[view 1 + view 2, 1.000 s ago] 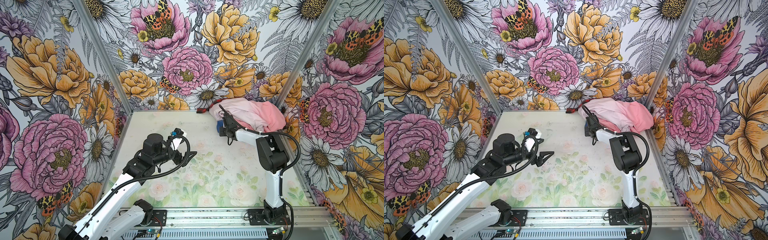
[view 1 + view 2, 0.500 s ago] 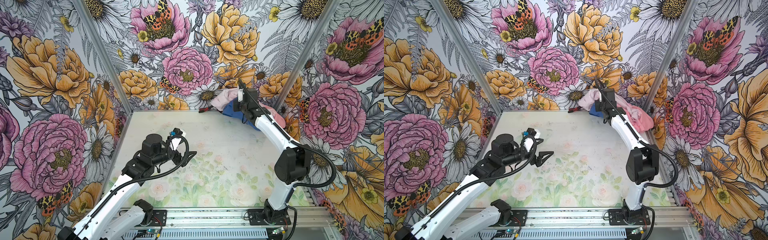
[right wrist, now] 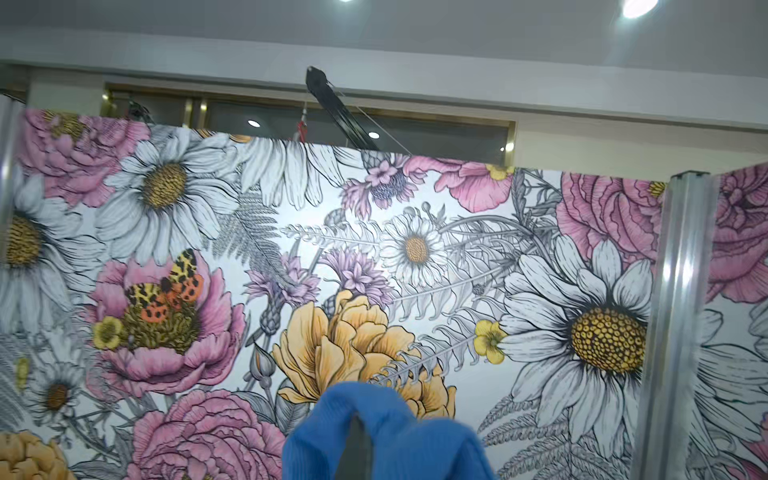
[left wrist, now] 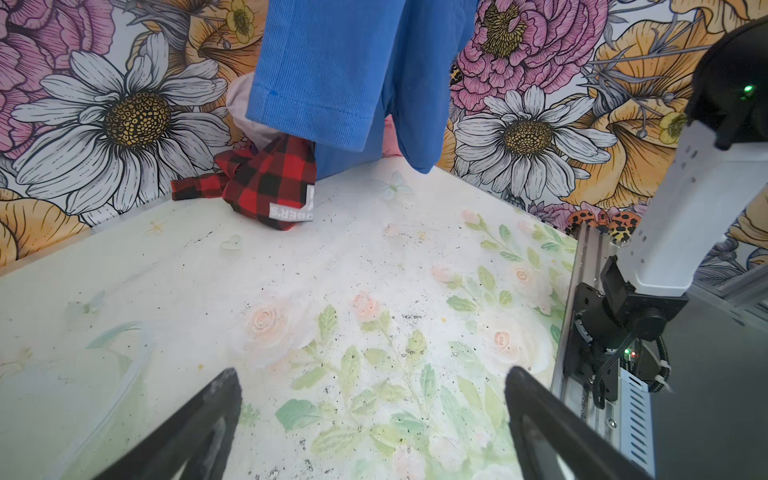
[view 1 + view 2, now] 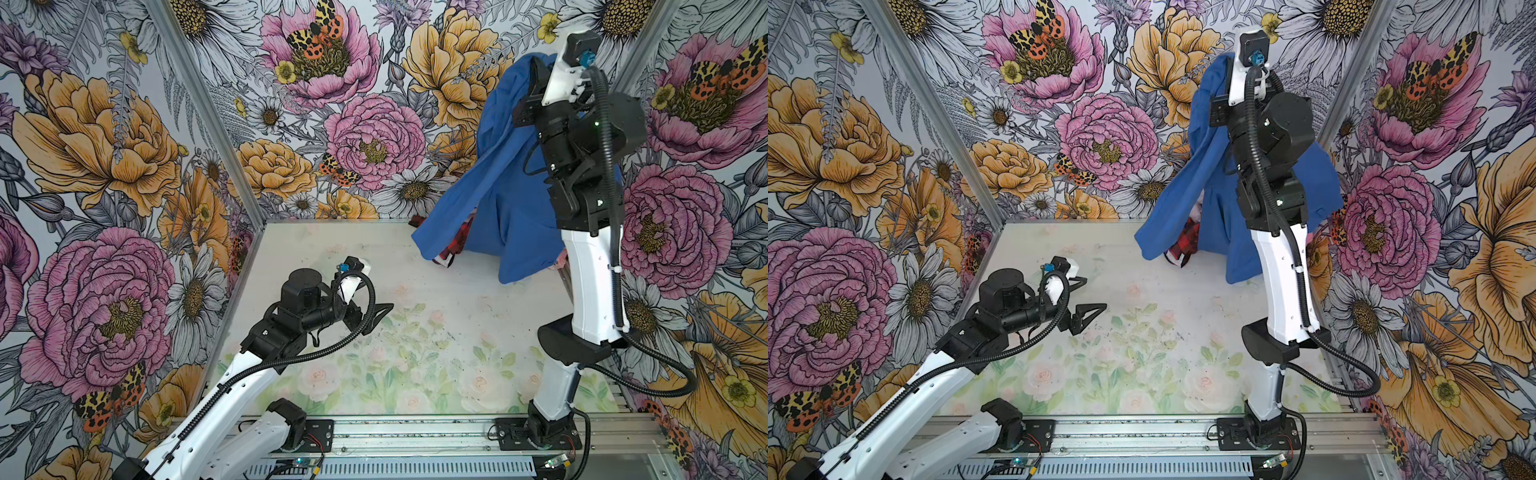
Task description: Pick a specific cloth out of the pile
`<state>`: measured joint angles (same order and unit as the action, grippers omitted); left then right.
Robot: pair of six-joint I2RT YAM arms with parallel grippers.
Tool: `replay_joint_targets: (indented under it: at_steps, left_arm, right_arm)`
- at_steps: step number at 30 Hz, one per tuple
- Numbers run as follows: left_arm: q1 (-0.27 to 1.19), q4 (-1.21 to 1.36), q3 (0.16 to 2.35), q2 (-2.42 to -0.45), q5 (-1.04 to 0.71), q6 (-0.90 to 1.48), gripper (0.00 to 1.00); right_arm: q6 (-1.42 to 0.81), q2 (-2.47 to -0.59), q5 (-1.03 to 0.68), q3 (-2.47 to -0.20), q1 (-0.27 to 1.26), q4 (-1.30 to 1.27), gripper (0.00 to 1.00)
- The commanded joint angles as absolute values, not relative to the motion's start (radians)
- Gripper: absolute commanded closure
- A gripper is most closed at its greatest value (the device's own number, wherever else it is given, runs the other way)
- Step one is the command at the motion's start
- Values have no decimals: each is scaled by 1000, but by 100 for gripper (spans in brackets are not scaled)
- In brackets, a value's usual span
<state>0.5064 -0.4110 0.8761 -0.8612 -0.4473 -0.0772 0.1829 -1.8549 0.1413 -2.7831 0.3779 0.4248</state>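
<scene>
Stretched upright at the far right corner of the bench (image 5: 415,291), with right claw (image 3: 353,436) pinched shut on the blue shirt (image 5: 490,166), hanging over the pile (image 5: 451,245). Crouched low at left, with left claw (image 4: 370,378) spread wide, holding nothing.

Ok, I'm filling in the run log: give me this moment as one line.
right gripper: shut on blue shirt, held high | left gripper: open, empty, low over table | plaid shirt: on table
</scene>
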Motion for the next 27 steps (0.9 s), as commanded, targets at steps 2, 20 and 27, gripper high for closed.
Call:
replay_joint_targets:
  at_steps: [2, 20, 27]
  left_arm:
    - [490, -382, 885, -825, -449, -63, 1]
    - [437, -325, 838, -755, -449, -47, 1]
    - [447, -324, 843, -849, -495, -40, 1]
  right_arm:
    - [44, -1781, -36, -2784, 420, 272, 100]
    - [-195, -1191, 525, -1284, 435, 284, 100]
    - [-467, -1135, 427, -845, 464, 282, 100]
